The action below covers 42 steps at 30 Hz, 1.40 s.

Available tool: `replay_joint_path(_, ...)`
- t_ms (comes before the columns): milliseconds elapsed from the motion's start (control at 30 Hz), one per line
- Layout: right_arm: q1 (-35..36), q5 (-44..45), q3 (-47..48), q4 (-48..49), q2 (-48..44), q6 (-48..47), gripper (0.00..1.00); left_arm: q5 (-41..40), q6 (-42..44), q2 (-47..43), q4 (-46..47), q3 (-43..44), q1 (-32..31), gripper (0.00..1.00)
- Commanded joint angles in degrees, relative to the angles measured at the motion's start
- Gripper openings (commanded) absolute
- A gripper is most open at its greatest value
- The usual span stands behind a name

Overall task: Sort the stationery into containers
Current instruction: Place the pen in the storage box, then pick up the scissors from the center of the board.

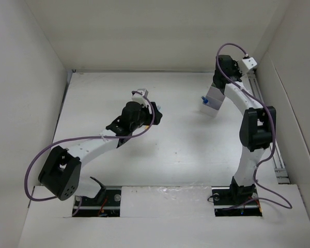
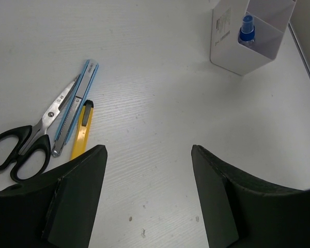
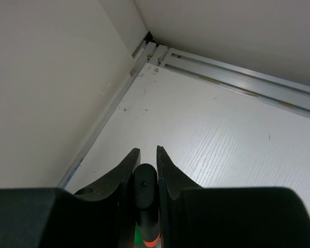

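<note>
At the right gripper (image 3: 144,151), clamped on a black orange-tipped marker (image 3: 144,191); at the left gripper (image 2: 148,151), spread wide near black-handled steel scissors (image 2: 28,142).

This appears to be a robotics lab test cell, not a home or an office. A white wood-grain laminate table (image 1: 170,155) is boxed in by plain matte white panel walls (image 1: 160,31) along its left, far and right edges. A silver aluminium rail (image 1: 278,155) runs along the right edge. A white-and-black jointed left robot arm (image 1: 92,146) and a matching right robot arm (image 1: 244,165) are bolted into cut-outs at the near edge. Thin purple cables (image 1: 230,44) loop off both arms.
</note>
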Motion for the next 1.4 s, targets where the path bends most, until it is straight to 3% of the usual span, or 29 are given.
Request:
replay_joint_path(0,1.0,3.1,2.4,0.8,2.7,-1.0,0.00,-1.4,-0.3,-0.3,0.4,2.6,0.2,0.63)
replay_joint_path(200,2.1,4.4,1.9,1.9,3.2,-0.4,0.04,-2.5,-0.3,-0.3,-0.1,2.6,0.2,0.63)
replay_joint_path(233,2.1,4.4,1.9,1.9,3.7,-0.4,0.08,-2.5,-0.3,0.3,-0.7,3.2,0.2,0.63)
replay_joint_path(267,2.7,5.0,1.9,1.9,3.7,-0.4,0.19,-2.5,-0.3,0.3,-1.2,3.2,0.2,0.63)
replay_joint_path(367,2.7,5.0,1.9,1.9,3.7,-0.4,0.40,-4.2,-0.3,0.3,-1.2,3.2,0.2,0.63)
replay_joint_path(600,3.7,4.0,0.2,1.9,-0.3,0.1,0.53,-12.4,-0.9,0.3,-4.4,3.9,0.2,0.63)
replay_joint_path(767,4.2,-1.5,-4.5,0.7,-8.6,4.3,0.50,-16.8,-0.9,2.2,-8.7,6.5,0.2,0.51)
replay_joint_path(800,4.9,-3.1,-6.9,-0.9,-12.1,5.6,0.46,-17.5,-0.9,2.7,-9.2,7.0,0.2,0.48)
replay_joint_path(833,4.9,-4.6,-8.4,-1.6,-14.1,8.1,0.33,-18.5,-0.9,2.8,-9.2,7.0,0.2,0.40)
replay_joint_path(933,7.3,-11.3,-16.9,-1.1,-22.2,10.4,0.03,-23.0,-0.9,3.9,-11.5,8.0,0.8,0.30)
replay_joint_path(967,7.9,-13.1,-19.3,-1.1,-24.2,11.6,0.00,-24.6,-0.9,4.4,-12.1,8.0,0.8,0.19)
replay_joint_path(1100,11.0,-20.5,-29.6,1.4,-32.3,12.6,0.00,-24.1,-3.2,8.1,-14.5,8.0,4.2,0.00)
replay_joint_path(1267,12.9,-28.8,-36.2,1.4,-35.9,12.1,0.00,-22.3,-3.2,12.2,-19.1,11.2,4.8,0.00)
replay_joint_path(1300,13.4,-28.8,-36.9,1.4,-36.7,12.1,0.02,-22.3,-3.2,12.8,-20.3,11.2,4.8,0.03)
replay_joint_path(1367,13.9,-30.0,-38.0,1.9,-37.4,11.6,0.02,-23.4,-2.4,13.4,-21.9,11.8,3.2,0.23)
